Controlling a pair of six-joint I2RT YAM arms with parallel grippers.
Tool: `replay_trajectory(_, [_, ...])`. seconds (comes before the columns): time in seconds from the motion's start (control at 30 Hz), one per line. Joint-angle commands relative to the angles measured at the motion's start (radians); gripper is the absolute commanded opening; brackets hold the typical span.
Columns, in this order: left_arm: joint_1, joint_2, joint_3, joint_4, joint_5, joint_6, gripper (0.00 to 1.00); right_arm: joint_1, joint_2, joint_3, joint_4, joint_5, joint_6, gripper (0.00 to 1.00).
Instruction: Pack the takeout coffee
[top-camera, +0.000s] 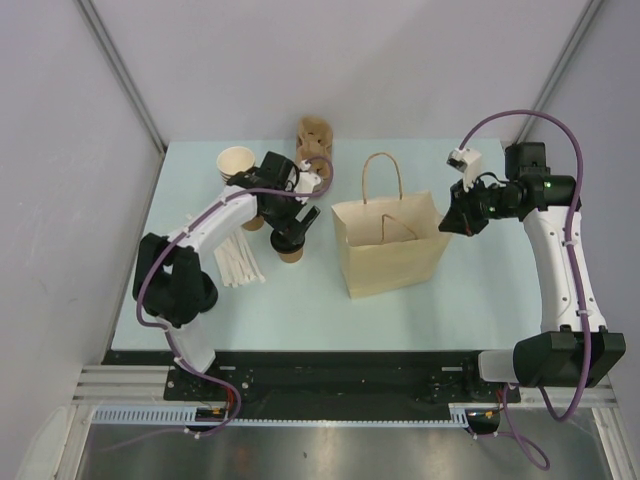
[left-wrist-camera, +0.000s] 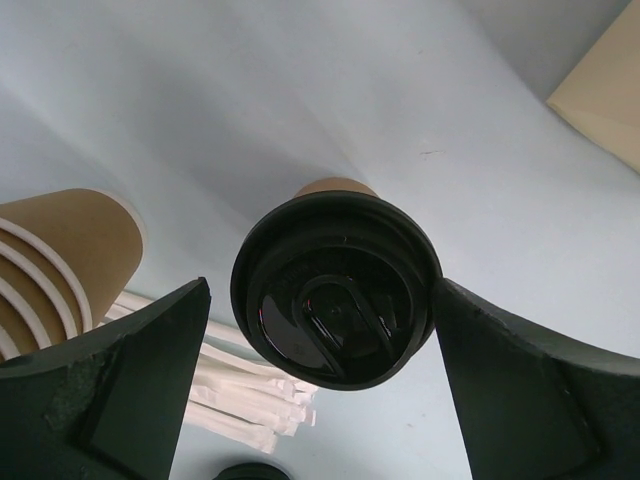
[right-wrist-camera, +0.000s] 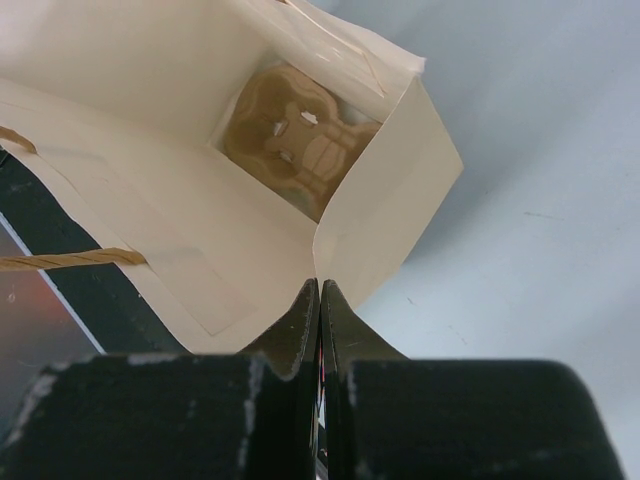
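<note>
The takeout coffee (top-camera: 291, 249) is a brown cup under a black lid (left-wrist-camera: 335, 290), standing on the table left of the paper bag (top-camera: 390, 245). My left gripper (top-camera: 294, 230) hangs over it, open. In the left wrist view the left gripper (left-wrist-camera: 322, 300) has a finger on each side of the lid, with a gap on the left and the right one close to the rim. My right gripper (top-camera: 447, 222) is shut on the bag's top right edge. In the right wrist view the right gripper (right-wrist-camera: 320, 285) pinches the bag's rim (right-wrist-camera: 340, 240). A pulp cup carrier (right-wrist-camera: 295, 135) lies inside the bag.
A stack of lidless brown cups (top-camera: 237, 162) stands at the back left, also in the left wrist view (left-wrist-camera: 60, 260). White wrapped sticks (top-camera: 238, 264) lie beside the left arm. Another pulp carrier (top-camera: 313, 140) stands behind the bag. A loose black lid (left-wrist-camera: 250, 472) shows at the bottom edge.
</note>
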Motion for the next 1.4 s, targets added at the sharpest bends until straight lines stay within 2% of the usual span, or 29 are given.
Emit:
replay_trajectory(0.0, [0.017, 0.02, 0.052, -0.028, 0.041, 0.029, 0.96, 0.002, 0.0, 0.053, 0.006, -0.004, 0.007, 0.0])
replay_trajectory(0.77, [0.05, 0.058, 0.035, -0.071, 0.117, 0.006, 0.9, 0.008, 0.003, 0.086, -0.007, 0.003, 0.001, 0.0])
replay_trajectory(0.97, [0.05, 0.049, 0.062, -0.086, 0.142, 0.0, 0.79, 0.005, 0.0, 0.086, -0.005, 0.003, 0.004, 0.0])
replay_trajectory(1.17, [0.031, 0.0, 0.105, -0.142, 0.186, -0.01, 0.62, 0.007, -0.003, 0.08, 0.004, -0.006, 0.004, 0.0])
replay_trajectory(1.37, [0.005, -0.081, 0.059, -0.142, 0.211, -0.033, 0.54, 0.014, -0.015, 0.06, 0.035, -0.017, 0.007, 0.0])
